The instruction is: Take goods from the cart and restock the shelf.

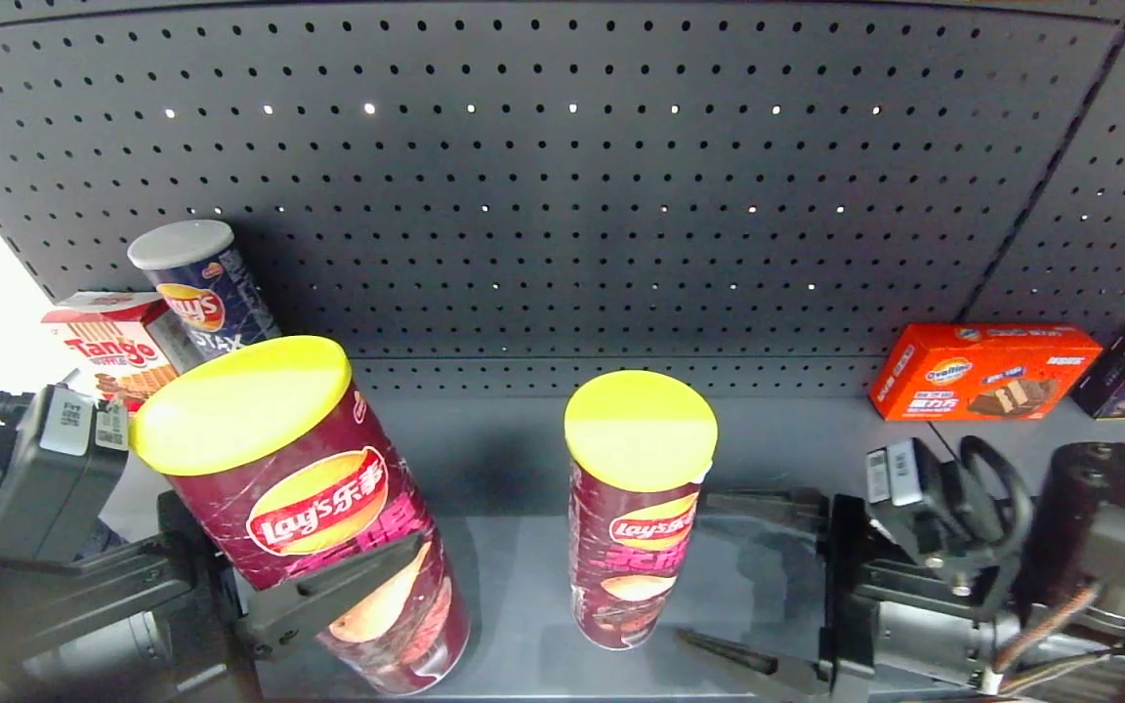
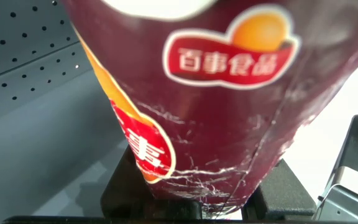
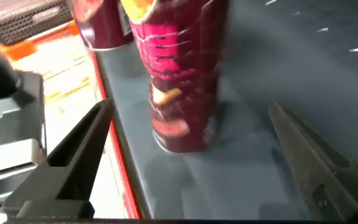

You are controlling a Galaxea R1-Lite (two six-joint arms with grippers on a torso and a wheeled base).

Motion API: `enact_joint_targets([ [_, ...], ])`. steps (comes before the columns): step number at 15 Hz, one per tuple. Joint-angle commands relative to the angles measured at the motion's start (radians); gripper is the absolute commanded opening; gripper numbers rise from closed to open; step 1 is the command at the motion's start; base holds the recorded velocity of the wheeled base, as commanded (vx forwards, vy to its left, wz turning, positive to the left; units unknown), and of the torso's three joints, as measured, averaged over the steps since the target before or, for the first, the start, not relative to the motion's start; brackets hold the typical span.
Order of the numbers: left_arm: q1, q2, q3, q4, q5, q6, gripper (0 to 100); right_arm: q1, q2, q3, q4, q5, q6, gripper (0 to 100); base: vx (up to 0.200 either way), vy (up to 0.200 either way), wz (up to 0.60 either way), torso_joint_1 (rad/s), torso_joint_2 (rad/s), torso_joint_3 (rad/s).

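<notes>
Left pincer clamped a tilted can at the shelf front; right pincer gaped beside a standing can, which the tilted one could topple if set down askew

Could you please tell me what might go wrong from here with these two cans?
1. The held can leans in the left hand, gripped low on its body; it may slip, or land on its rim and topple.
2. The standing can is just off the open right hand and near the front edge of the shelf; a stray nudge could knock it off.
</notes>
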Motion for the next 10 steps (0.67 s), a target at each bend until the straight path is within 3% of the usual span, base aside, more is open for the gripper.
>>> enact_joint_targets([
  [1, 0.0, 0.003, 0.001, 0.0, 0.0, 0.0, 0, -0.084, -0.251, 0.053, 0.009, -0.048, -0.002, 100, 0.0, 0.0, 0.0, 0.0, 0.0, 0.0],
  [4, -0.001, 0.004, 0.001, 0.0, -0.001, 0.0, 0, -0.205, -0.377, 0.096, 0.01, -0.136, 0.004, 100, 0.0, 0.0, 0.0, 0.0, 0.0, 0.0],
  [6, -0.001, 0.006, 0.001, 0.0, -0.009, 0.0, 0, -0.4, -0.543, 0.211, 0.014, -0.14, 0.021, 100, 0.0, 0.0, 0.0, 0.0, 0.0, 0.0],
  [8, -0.001, 0.007, 0.001, 0.0, -0.01, 0.001, 0, -0.484, -0.654, 0.285, 0.029, -0.162, 0.035, 100, 0.0, 0.0, 0.0, 0.0, 0.0, 0.0],
  [10, 0.0, 0.009, 0.001, 0.0, -0.01, 0.001, 0, -0.544, -0.837, 0.363, 0.155, -0.321, 0.04, 100, 0.0, 0.0, 0.0, 0.0, 0.0, 0.0],
])
